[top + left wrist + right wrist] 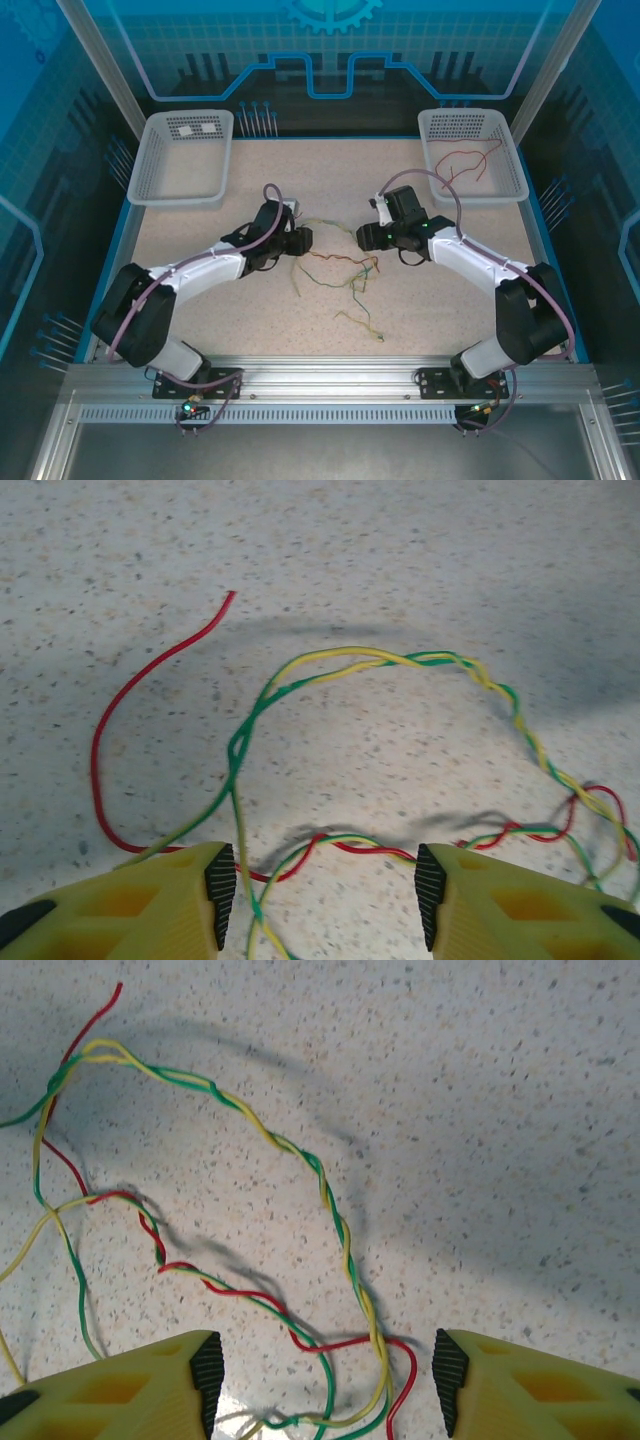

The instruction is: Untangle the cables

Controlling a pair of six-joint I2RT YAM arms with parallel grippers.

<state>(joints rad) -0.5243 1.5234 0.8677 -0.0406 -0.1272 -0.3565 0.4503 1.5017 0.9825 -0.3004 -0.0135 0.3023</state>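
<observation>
Red, yellow and green cables [335, 265] lay twisted at centre, a tail toward 6 o'clock. Left gripper [302, 240] at 9 and right gripper [366, 236] at 3 stood jaws apart astride strands; each wanted one colour pinched, then drawn outward.

Bright, even overhead light. Soft grey shadows cross the tabletop [500, 1210] in both wrist views; the cables [345, 1250] cast thin, faint shadows. Focus is sharp.

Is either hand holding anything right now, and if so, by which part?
Nothing is held. The left hand and the right hand both stand open above the cables; strands pass through each gap, unpinched.
</observation>
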